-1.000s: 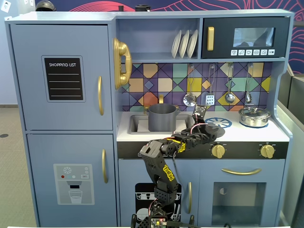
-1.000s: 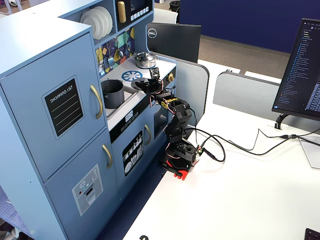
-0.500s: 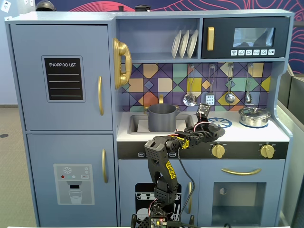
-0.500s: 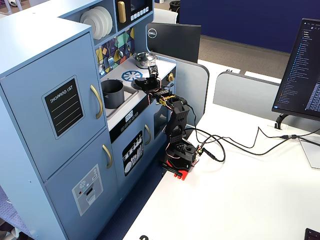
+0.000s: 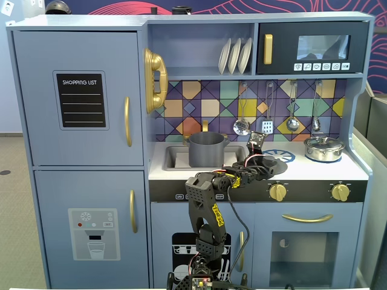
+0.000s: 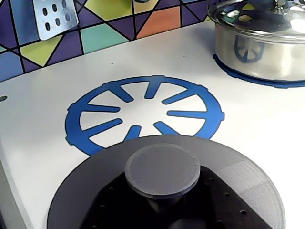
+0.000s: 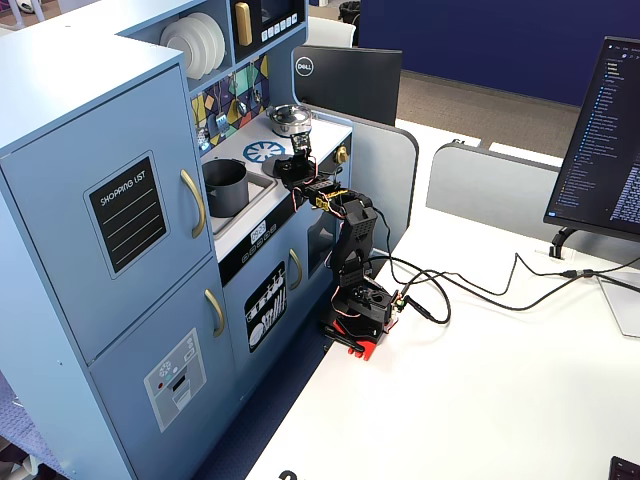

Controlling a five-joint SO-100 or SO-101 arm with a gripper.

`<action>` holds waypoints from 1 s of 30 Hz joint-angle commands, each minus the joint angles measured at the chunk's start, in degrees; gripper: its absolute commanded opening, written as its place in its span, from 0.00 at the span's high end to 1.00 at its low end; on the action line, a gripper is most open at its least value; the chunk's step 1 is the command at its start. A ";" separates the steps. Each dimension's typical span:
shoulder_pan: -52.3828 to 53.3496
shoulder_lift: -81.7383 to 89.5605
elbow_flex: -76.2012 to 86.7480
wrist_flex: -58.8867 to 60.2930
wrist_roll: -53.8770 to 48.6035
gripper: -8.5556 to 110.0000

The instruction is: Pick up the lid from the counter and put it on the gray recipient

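Gray lid [image 6: 190, 191] overlaps burner print [image 6: 143, 112] edge; jaws' state can't tell.

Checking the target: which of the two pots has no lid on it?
The gray pot in the sink recess stands open on top; the shiny silver pot at the right of the fixed view wears its lid.
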 commanded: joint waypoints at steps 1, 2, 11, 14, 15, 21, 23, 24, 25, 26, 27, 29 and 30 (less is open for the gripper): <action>-1.14 0.88 -3.78 0.18 -1.05 0.93; -1.23 1.23 -4.22 0.18 -1.41 0.93; -2.46 5.27 -14.94 8.26 -3.96 0.93; -3.69 6.68 -20.21 12.83 -4.04 0.93; -4.22 7.03 -22.06 14.33 -4.04 0.93; -9.93 9.84 -31.20 24.70 -2.02 0.93; -12.66 10.90 -32.43 27.16 -1.93 0.93; -13.97 11.51 -32.78 28.30 -1.93 0.93; -15.47 12.13 -32.78 29.09 -1.93 0.93; -16.88 12.74 -32.70 29.88 -1.85 0.93; -18.11 13.10 -32.70 30.85 -1.76 0.93; -20.39 13.36 -32.61 31.64 -1.58 0.93; -21.36 13.36 -32.61 31.73 -1.58 0.93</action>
